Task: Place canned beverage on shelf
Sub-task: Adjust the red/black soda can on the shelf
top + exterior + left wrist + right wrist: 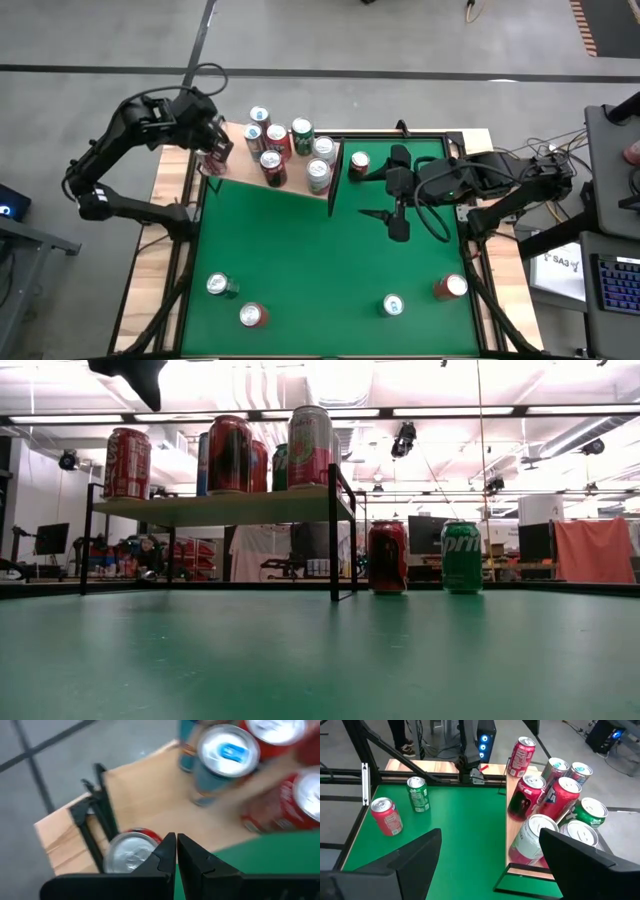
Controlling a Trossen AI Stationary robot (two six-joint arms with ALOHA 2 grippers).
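Left gripper [213, 150] over shelf [240, 170] end, fingers shut, empty, can [131, 852] below. Right gripper [396, 222] over desk [300, 260], fingers open, empty. Next: pick loose can [359, 163], approach low.

The shelf [300, 183] was pale matt wood; the cans [277, 140] glossy metal; the table [300, 260] matt green felt.

Bright ceiling strip lights [440, 410] wash the room evenly, throwing only soft shadows on the green table [300, 250]. Motion blur smears the cans [280, 785] beyond the left gripper [176, 851]; glare whitens their tops. The low view's foreground is soft.
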